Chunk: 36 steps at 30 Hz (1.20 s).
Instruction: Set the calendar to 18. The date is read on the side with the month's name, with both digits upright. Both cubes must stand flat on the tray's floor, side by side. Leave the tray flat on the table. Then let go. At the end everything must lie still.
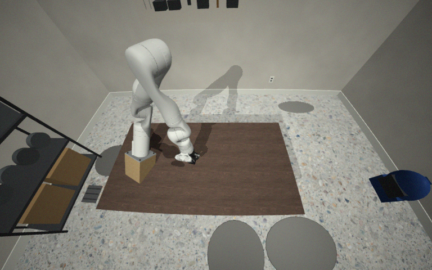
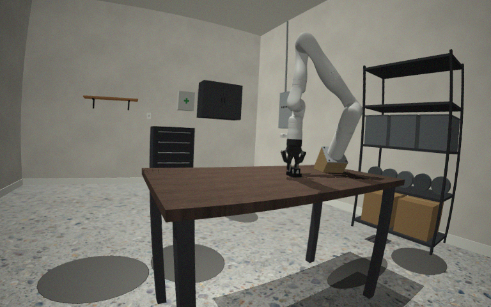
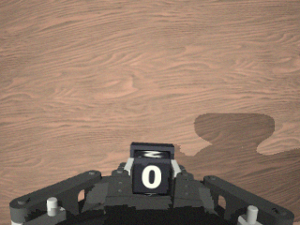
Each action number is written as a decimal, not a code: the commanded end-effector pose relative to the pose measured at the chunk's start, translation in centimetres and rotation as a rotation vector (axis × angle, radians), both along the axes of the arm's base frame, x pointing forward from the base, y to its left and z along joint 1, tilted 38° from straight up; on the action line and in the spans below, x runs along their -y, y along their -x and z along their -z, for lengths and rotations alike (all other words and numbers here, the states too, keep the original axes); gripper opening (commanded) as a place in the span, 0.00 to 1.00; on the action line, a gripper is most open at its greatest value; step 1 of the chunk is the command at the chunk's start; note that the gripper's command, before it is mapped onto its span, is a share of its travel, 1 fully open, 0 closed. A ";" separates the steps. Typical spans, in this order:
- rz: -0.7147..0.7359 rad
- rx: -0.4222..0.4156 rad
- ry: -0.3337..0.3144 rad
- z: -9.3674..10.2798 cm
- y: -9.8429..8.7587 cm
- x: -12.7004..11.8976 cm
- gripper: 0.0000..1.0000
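A dark cube [image 3: 151, 178] with a white 0 on its upper face is between the fingertips in the wrist view. A narrow, foreshortened face beyond the 0 carries a white mark like a sideways N or Z. A dark rim, seemingly the tray's [image 3: 152, 144], shows just beyond it. The small black tray [image 2: 293, 174] sits on the table under the fingers. My gripper [image 1: 194, 157] [image 2: 293, 168] [image 3: 151, 168] points down and is shut on the cube, its pale pads against both sides. The second cube and the side with the month's name cannot be made out.
The brown wooden table [image 1: 242, 178] [image 2: 217, 188] [image 3: 94, 70] carries the arm's tan base block [image 1: 139, 169] [image 2: 330, 165], near the tray. A black shelf rack [image 1: 68, 140] [image 2: 451, 108] stands on the floor beyond the table's base end.
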State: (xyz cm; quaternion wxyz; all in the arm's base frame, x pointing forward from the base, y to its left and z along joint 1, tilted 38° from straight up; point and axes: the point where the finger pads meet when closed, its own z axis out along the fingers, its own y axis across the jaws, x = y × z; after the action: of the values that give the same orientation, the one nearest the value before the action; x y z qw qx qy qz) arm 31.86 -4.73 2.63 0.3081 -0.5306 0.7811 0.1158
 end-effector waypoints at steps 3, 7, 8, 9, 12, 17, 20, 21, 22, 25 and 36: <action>0.001 0.000 0.000 0.0 0.0 0.0 0.28; 0.001 0.000 0.000 -0.1 0.1 0.1 0.28; 0.001 0.000 0.000 -0.1 0.1 0.1 0.28; 0.001 0.000 0.000 -0.1 0.1 0.1 0.28; 0.001 0.000 0.000 -0.5 0.2 0.3 0.28; 0.001 0.000 0.000 -1.4 0.6 0.9 0.28; 0.001 0.000 0.000 -2.2 1.0 1.5 0.28; 0.001 0.000 0.000 -2.5 1.1 1.7 0.28; 0.001 0.000 0.000 -2.8 1.3 1.9 0.28; 0.001 0.000 0.000 -3.4 1.6 2.3 0.28; 0.001 0.000 0.000 -6.4 2.9 4.2 0.28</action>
State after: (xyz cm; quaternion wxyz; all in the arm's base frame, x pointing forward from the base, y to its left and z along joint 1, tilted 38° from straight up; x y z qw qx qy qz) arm 28.98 -7.60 8.31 0.3112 -0.5325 0.7763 0.1299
